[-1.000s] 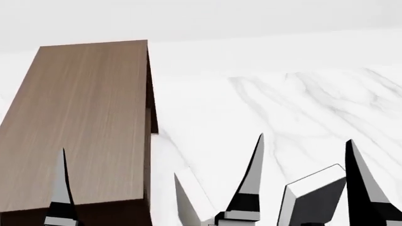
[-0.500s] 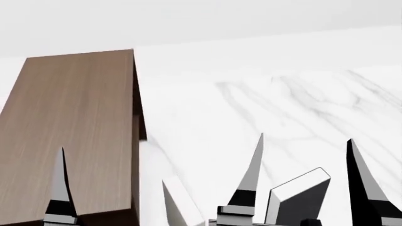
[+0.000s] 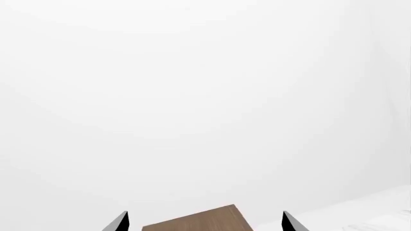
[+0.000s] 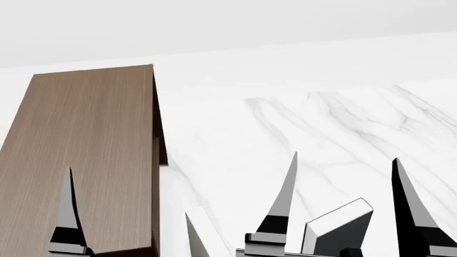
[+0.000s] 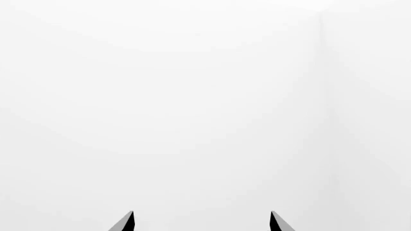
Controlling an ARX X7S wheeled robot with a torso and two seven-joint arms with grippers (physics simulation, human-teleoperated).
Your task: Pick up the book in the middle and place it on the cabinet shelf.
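The book (image 4: 335,230), dark grey with white page edges, stands tilted on the marble table at the bottom of the head view. My right gripper (image 4: 345,158) is open, and its two fingers frame the book in that view. The right wrist view shows the right gripper (image 5: 200,219) with only white between its fingers, so it holds nothing. The cabinet shelf (image 4: 85,150) rises at the left with a flat brown top. One finger (image 4: 69,214) of my left gripper shows over that top. The left gripper (image 3: 204,221) is open, with the cabinet shelf's top (image 3: 199,220) between its fingers.
A whitish book (image 4: 200,238) stands between the cabinet and the dark book, near the bottom edge. The white marble table (image 4: 321,118) stretches away behind the books to a plain white wall. The cabinet's dark side (image 4: 158,139) faces the table.
In the head view the cabinet and both books have slid left and a little down. The gripper fingers keep the same places in the picture, still open.
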